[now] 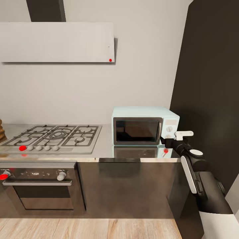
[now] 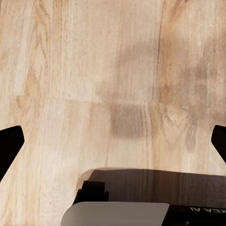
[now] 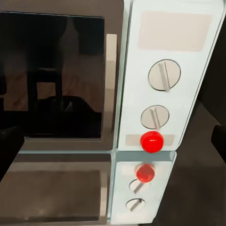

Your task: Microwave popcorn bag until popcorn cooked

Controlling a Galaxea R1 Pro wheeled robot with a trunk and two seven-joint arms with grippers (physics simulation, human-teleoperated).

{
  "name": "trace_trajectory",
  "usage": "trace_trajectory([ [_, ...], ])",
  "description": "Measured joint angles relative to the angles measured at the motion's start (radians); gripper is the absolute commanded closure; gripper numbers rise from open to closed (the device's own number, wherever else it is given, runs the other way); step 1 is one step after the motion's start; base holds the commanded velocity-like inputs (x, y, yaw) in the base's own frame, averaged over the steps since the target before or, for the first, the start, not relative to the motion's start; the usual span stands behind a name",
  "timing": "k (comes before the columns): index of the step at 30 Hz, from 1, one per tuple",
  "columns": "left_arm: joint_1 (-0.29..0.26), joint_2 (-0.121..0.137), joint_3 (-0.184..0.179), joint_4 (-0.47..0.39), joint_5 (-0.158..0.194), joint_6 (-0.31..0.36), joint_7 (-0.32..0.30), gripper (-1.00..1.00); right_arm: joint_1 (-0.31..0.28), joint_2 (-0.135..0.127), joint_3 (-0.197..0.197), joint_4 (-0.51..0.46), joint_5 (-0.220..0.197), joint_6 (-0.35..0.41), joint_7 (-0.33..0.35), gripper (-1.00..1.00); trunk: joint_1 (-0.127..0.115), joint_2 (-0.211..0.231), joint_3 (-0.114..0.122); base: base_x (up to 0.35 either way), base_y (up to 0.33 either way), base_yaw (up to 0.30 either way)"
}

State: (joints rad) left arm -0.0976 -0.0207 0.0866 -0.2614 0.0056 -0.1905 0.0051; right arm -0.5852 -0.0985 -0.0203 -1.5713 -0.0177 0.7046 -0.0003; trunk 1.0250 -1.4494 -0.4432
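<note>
My right gripper (image 1: 172,142) hangs just before the microwave's (image 1: 142,124) control panel, fingers spread wide, I judge to reach the red button (image 3: 151,141) under the 2 knobs (image 3: 164,75). The microwave stands shut on the countertop (image 1: 103,147), mint-white, dark glass door. My left gripper (image 2: 113,141) points at wooden floor (image 2: 94,70), fingers spread.

1. We see a brown thing (image 1: 1,130) at nine o'clock, cut by the edge.
2. The right gripper (image 1: 172,141) hides the microwave's (image 1: 139,114) lower corner.
3. We cannot tell its jaws.
</note>
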Motion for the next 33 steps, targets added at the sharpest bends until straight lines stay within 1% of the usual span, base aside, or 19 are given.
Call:
trace_trajectory([
  [4, -0.001, 0.000, 0.001, 0.000, 0.001, 0.000, 0.000, -1.00, 0.000, 0.001, -0.001, 0.000, -0.001, 0.000, 0.000, -1.00, 0.000, 0.000, 0.000, 0.150, 0.000, 0.000],
  [14, -0.001, 0.000, 0.002, 0.000, 0.001, 0.000, 0.000, -1.00, 0.000, 0.001, 0.000, 0.000, -0.001, -0.001, 0.000, -1.00, -0.001, 0.000, 0.000, 0.305, 0.000, 0.000],
  [20, 0.000, 0.000, 0.000, 0.000, 0.000, 0.000, 0.000, -1.00, 0.000, 0.001, -0.001, 0.028, 0.001, -0.003, -0.003, -1.00, 0.000, 0.000, 0.000, 0.022, 0.000, 0.000],
  [22, 0.005, -0.009, 0.001, 0.007, -0.001, -0.004, -0.011, -1.00, 0.006, 0.001, 0.001, 0.039, 0.002, 0.004, -0.007, -1.00, 0.000, 0.000, 0.000, 0.000, 0.000, 0.000],
  [25, 0.005, -0.010, 0.001, 0.007, -0.001, -0.004, -0.011, -1.00, 0.006, 0.000, 0.001, 0.039, 0.000, 0.004, -0.005, -1.00, 0.000, 0.000, 0.000, 0.000, 0.000, 0.000],
  [33, 0.005, -0.014, 0.003, 0.008, -0.001, -0.004, -0.011, -1.00, 0.051, -0.002, -0.005, 0.036, -0.002, -0.037, -0.007, -1.00, 0.000, 0.000, 0.000, 0.000, 0.000, 0.000],
])
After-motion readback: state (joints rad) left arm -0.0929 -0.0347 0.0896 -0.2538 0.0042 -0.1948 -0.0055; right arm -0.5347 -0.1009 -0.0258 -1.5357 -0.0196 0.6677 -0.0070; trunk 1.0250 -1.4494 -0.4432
